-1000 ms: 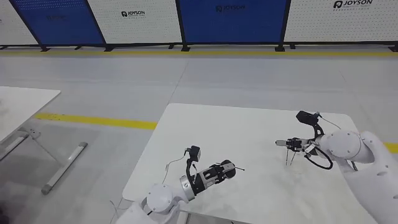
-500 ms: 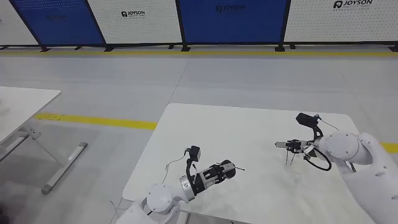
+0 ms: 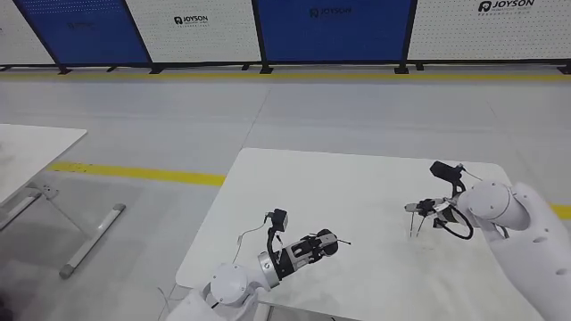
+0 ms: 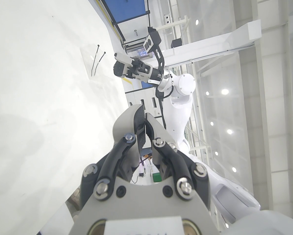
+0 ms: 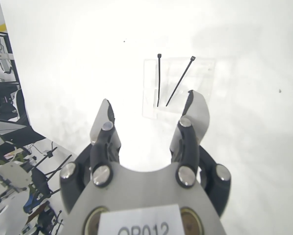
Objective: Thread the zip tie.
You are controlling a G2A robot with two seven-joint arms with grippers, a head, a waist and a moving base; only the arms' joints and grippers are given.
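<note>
Grey metal fingers of the left gripper (image 4: 142,108) are pressed together at the near edge of the flat white table (image 3: 339,187), the arm low and pointing across at its partner. In the top view a thin dark sliver juts from the tip, and whether it is a tie cannot be told.

Farther out, the right gripper (image 5: 148,99) hangs with its fingers spread wide and holds nothing. Its forearm runs roughly level and the wrist tips down toward the table. Over the last second it has drawn back slightly toward its own side, while the left arm has stayed put. That likely means it is lining up a pick, so threading has not started.

Beyond its fingertips, two thin black zip ties (image 5: 159,79) lie untouched on a clear plastic sheet (image 5: 200,74), heads pointing away and tails converging near one finger.
</note>
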